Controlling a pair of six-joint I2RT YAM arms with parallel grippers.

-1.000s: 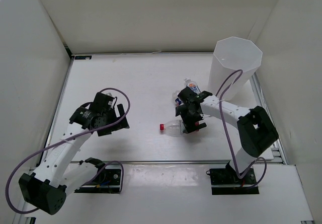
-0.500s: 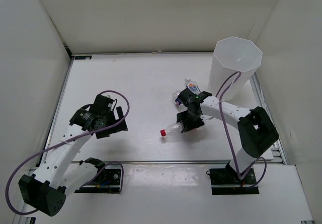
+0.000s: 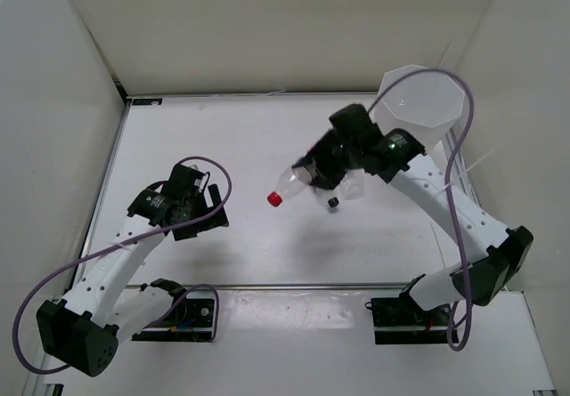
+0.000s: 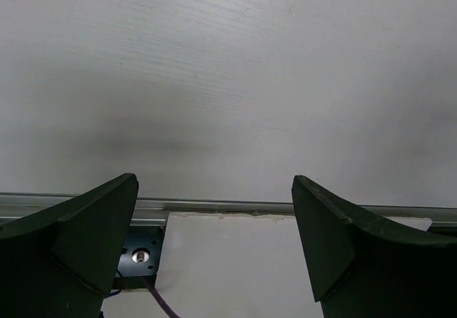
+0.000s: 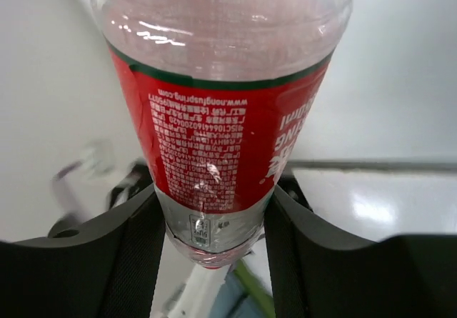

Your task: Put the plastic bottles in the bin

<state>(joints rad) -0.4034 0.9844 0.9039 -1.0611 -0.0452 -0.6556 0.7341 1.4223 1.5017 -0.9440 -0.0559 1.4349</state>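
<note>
On the white table point(image 3: 223, 138), the tall translucent bin point(image 3: 411, 68) stands upright in the far right corner. Near it, the right arm point(image 3: 445, 209) reaches across the table's middle, and the right gripper point(image 5: 214, 221) is clamped around the middle of a clear bottle point(image 5: 214, 146) with a red label, one finger on each side. That bottle is held in the air, well short of the bin, with its red cap point(image 3: 275, 198) pointing toward the left. Another bottle point(image 3: 349, 189), with a black cap, lies on the table under the right arm. The left gripper point(image 4: 214, 189) hangs over the near left of the table, spread wide and holding nothing.
</note>
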